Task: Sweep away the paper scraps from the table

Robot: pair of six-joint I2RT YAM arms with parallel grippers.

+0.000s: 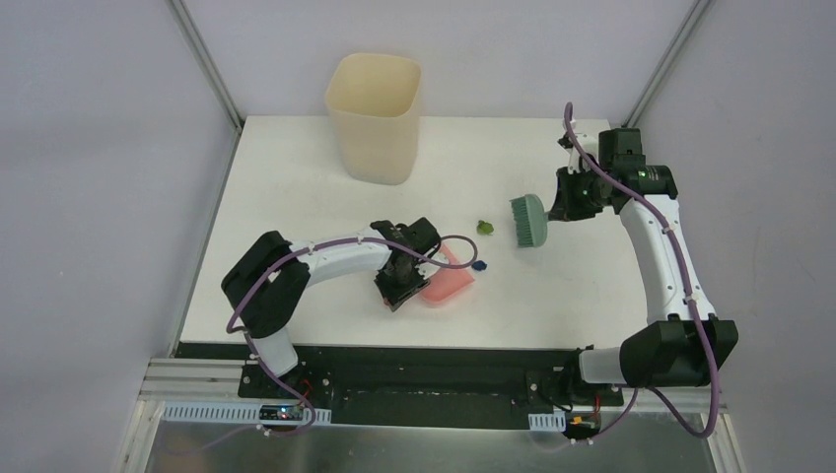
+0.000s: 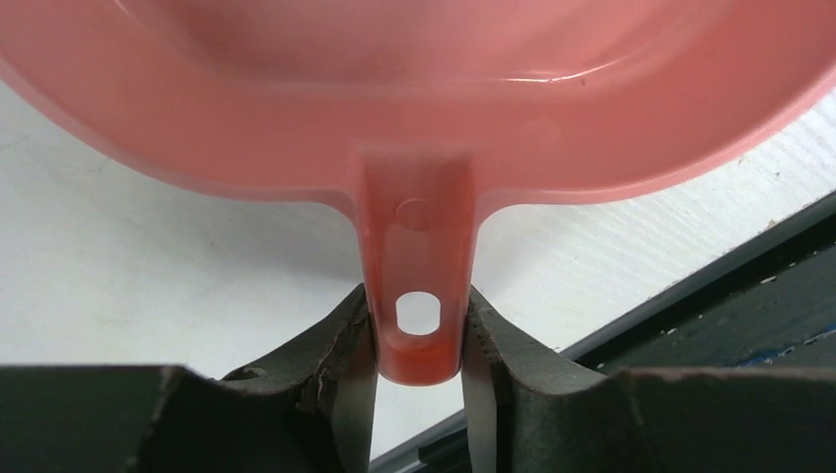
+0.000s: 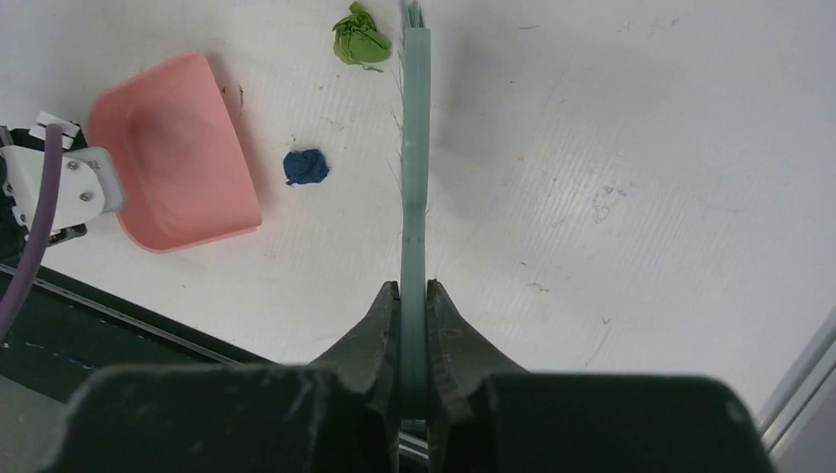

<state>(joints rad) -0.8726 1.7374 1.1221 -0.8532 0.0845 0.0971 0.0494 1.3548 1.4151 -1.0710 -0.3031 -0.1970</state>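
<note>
Two paper scraps lie on the white table (image 1: 296, 177): a green wad (image 1: 485, 228) (image 3: 360, 41) and a navy wad (image 1: 478, 264) (image 3: 306, 166). My left gripper (image 1: 398, 287) (image 2: 417, 340) is shut on the handle of the pink dustpan (image 1: 449, 279) (image 2: 414, 108), whose mouth faces right, just left of the navy wad. My right gripper (image 1: 569, 197) (image 3: 414, 296) is shut on the handle of the teal hand brush (image 1: 529, 220) (image 3: 415, 148), held right of the green wad, above the table. No scrap shows inside the dustpan (image 3: 173, 168).
A tall cream bin (image 1: 375, 116) stands at the back of the table, left of centre. Grey walls and metal rails frame the table. A black base strip (image 1: 434, 379) runs along the near edge.
</note>
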